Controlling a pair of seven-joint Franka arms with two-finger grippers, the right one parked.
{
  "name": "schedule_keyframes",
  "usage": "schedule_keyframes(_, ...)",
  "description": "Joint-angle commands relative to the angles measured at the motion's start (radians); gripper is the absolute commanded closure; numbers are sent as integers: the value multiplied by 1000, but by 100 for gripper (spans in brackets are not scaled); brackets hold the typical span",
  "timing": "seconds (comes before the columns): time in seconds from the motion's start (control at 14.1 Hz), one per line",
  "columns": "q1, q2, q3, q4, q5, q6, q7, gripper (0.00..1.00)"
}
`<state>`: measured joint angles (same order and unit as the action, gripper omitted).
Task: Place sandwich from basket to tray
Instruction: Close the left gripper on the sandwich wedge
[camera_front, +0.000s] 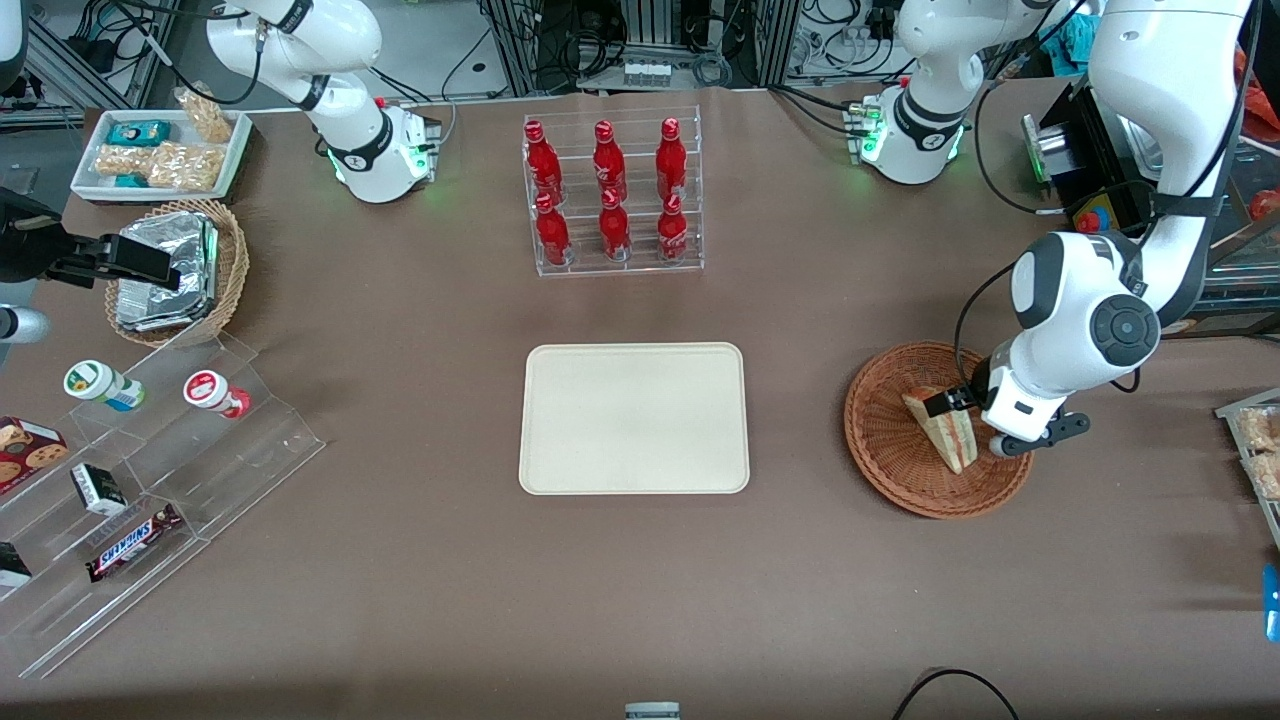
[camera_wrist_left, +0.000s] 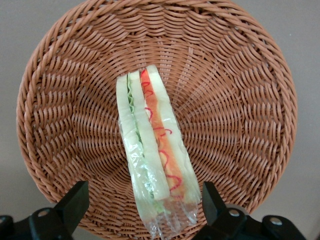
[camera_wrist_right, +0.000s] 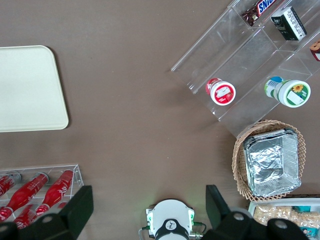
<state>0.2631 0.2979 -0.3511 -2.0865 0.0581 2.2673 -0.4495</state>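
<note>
While the sandwich lies in the basket, this is how things stand:

Tool (camera_wrist_left: 142, 210): fingers spread apart, one each side of the sandwich's wrapped end, not touching it — hangs low over the basket, at the side nearer the working arm's end of the surface.
Sandwich (camera_wrist_left: 152, 160): clear-wrapped wedge on the basket floor, cut edge up; green filling in one layer, red-orange in the other. In front view (camera_front: 945, 425) it sits approx. at the basket's centre, long axis running 11 to 5 o'clock.
Basket (camera_front: 885, 440): reddish-brown wicker, shallow, round; rests on the surface at 3 o'clock from the tray, well apart from it.
Tray (camera_front: 634, 418): cream, rounded corners, low rim — flat on the surface, mid-table, nothing on it.
Surface (camera_front: 400, 560): brown tabletop.
Bottle rack (camera_front: 613, 192): clear acrylic w/ six red bottles, at 12 o'clock from the tray, farther from the front camera.
Tan basket (camera_front: 232, 262): holds foil packets, toward the parked arm's end, approx. 10 o'clock from the tray.
</note>
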Motion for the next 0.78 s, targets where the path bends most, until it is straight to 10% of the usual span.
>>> schedule_keyframes(0.0,4,21,-9,12,-7,21,-125,0)
schedule_keyframes(0.43,1,98,-9,14,-1,138,-209,1)
schedule_keyframes(0.64,5,106,-8,13,-1,132,-227,84)
schedule_keyframes(0.71,7,107,-8,16,3,121,-222,90)
